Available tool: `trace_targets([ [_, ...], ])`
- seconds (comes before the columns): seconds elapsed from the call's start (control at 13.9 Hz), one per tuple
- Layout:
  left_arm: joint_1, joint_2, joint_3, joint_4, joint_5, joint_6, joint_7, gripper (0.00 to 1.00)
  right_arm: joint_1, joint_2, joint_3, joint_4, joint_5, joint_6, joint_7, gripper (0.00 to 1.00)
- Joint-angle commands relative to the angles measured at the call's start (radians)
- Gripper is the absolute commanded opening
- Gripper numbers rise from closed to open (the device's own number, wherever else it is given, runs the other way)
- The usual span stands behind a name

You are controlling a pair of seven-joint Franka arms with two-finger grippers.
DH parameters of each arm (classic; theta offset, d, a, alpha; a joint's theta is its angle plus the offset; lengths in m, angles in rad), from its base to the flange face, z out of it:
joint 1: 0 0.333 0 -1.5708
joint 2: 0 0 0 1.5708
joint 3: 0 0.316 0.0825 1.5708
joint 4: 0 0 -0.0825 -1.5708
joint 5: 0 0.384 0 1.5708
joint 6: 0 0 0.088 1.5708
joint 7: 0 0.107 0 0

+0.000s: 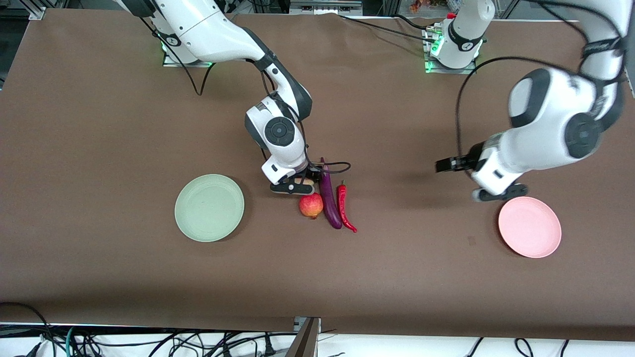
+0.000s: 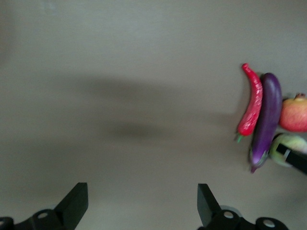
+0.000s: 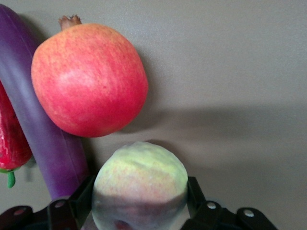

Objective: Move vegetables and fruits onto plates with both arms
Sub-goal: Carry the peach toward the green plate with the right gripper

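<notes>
1. Count: two plates, two fruits, two vegetables, two arms. The pale green plate (image 1: 209, 208) lies toward the right arm's end of the brown table (image 1: 99, 124); the pale pink plate (image 1: 530, 226) lies toward the left arm's end. Both plates hold nothing.
2. The four foods sit together in one cluster between the plates, closer to the green one.
3. The purple eggplant (image 1: 329, 197) lies flat, its long axis running toward and away from the front camera, its stem end farther from that camera.
4. The red chili pepper (image 1: 343, 207) lies just beside the eggplant on the side toward the left arm's end, nearly parallel to it, green stem at the end farther from the camera and tip curving nearer.
5. The pomegranate (image 1: 311, 206) rests against the eggplant's other side, toward the green plate; in the right wrist view its small crown (image 3: 70, 21) points away from the gripper.
6. The peach (image 3: 139, 187) sits just farther from the front camera than the pomegranate, beside the eggplant's stem end.
7. The right gripper (image 1: 305, 181) is down at the cluster with one finger on each side of the peach. The fingers look closed onto it, though actual contact is hard to confirm.
8. The left gripper (image 1: 446, 165) hangs over bare table near the pink plate, well apart from the foods, fingers spread wide with nothing between them.
</notes>
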Motion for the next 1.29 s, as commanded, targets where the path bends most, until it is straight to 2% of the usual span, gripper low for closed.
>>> trace_targets([
  [0.0, -0.072, 0.105, -0.011, 0.030, -0.009, 0.134, -0.092, 1.00, 0.006, -0.015, -0.012, 0.020, -0.013, -0.002, 0.001, 0.12],
  [0.14, -0.136, 0.203, -0.010, 0.066, -0.003, 0.243, -0.132, 1.00, 0.003, -0.082, -0.035, 0.024, -0.013, -0.122, -0.013, 0.12],
  [0.36, -0.202, 0.352, -0.010, 0.203, -0.011, 0.282, -0.239, 1.00, -0.003, -0.157, -0.114, 0.024, -0.010, -0.277, -0.138, 0.12],
  [0.43, -0.216, 0.381, -0.010, 0.228, -0.009, 0.284, -0.266, 1.00, -0.004, -0.167, -0.153, 0.024, -0.008, -0.307, -0.193, 0.12],
  [0.72, -0.285, 0.438, -0.002, 0.231, -0.005, 0.412, -0.273, 1.00, -0.013, -0.168, -0.305, 0.023, 0.000, -0.364, -0.436, 0.12],
  [0.86, -0.343, 0.469, 0.024, 0.231, -0.003, 0.451, -0.304, 1.00, -0.079, -0.156, -0.317, 0.020, 0.001, -0.361, -0.510, 0.12],
  [1.08, -0.441, 0.493, 0.123, 0.231, -0.003, 0.468, -0.309, 1.00, -0.185, -0.135, -0.311, 0.015, 0.013, -0.349, -0.643, 0.12],
  [1.22, -0.443, 0.506, 0.131, 0.232, -0.003, 0.468, -0.300, 1.00, -0.213, -0.119, -0.306, 0.012, 0.064, -0.347, -0.677, 0.12],
])
